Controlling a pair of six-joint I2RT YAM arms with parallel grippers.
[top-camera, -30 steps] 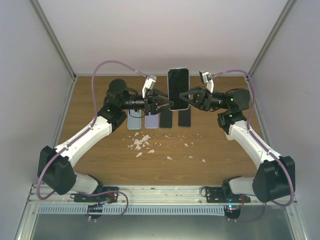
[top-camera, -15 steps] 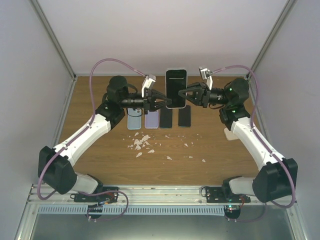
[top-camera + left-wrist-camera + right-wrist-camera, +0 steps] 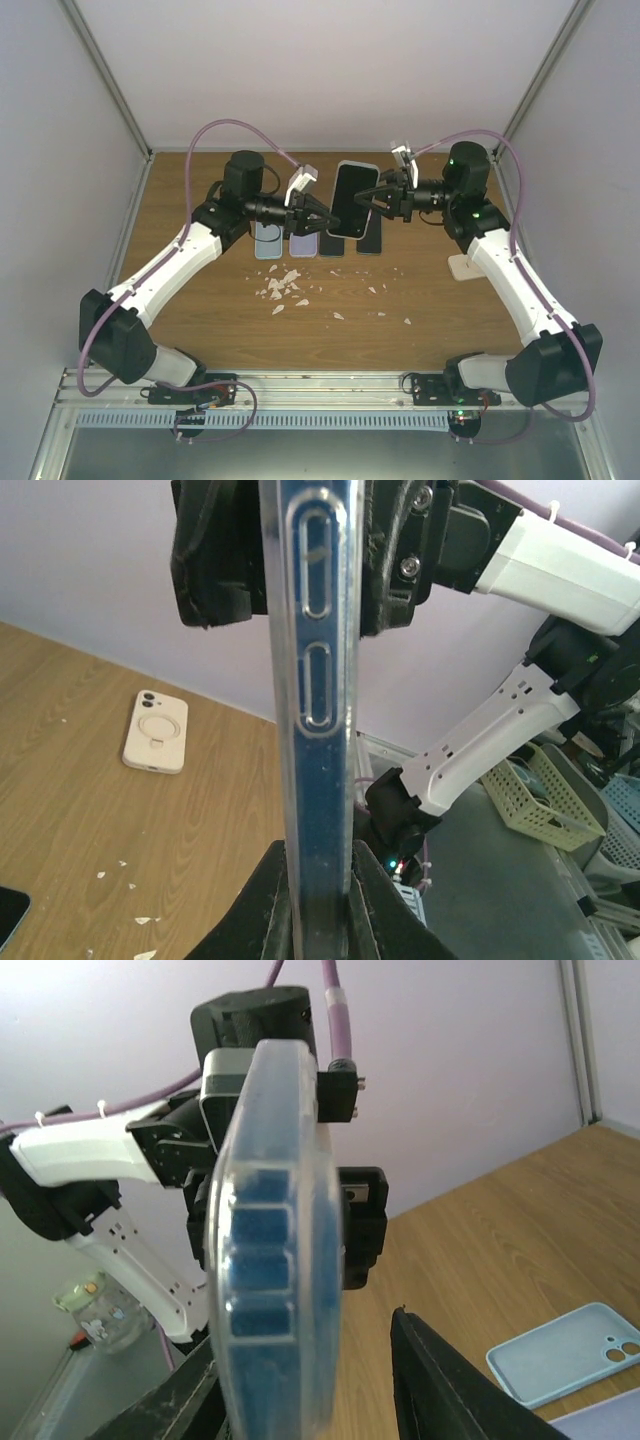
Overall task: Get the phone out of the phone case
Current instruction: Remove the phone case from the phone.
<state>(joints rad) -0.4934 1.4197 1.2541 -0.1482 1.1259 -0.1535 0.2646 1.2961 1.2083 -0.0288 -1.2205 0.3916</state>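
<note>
A phone in a clear phone case (image 3: 353, 200) hangs tilted in the air above the back of the table, screen up, between both arms. My left gripper (image 3: 322, 218) is shut on the phone's near-left edge. In the left wrist view the blue, clear-cased edge with its side buttons (image 3: 320, 730) runs up from between my left gripper's (image 3: 320, 885) fingers. My right gripper (image 3: 377, 200) is at the phone's right edge and open. In the right wrist view the cased edge (image 3: 280, 1290) lies against one finger, and the other finger (image 3: 430, 1380) stands clear of it.
Under the held phone lie a light blue case (image 3: 268, 243), a lavender case (image 3: 303, 243) and two dark phones (image 3: 332, 245) (image 3: 370, 240). White scraps (image 3: 285, 285) are strewn mid-table. A cream case (image 3: 465, 267) lies at the right. Walls enclose the table.
My left gripper has shut on the phone's left edge. My right gripper has opened off the right edge. The phone has tilted and dropped slightly toward the left.
</note>
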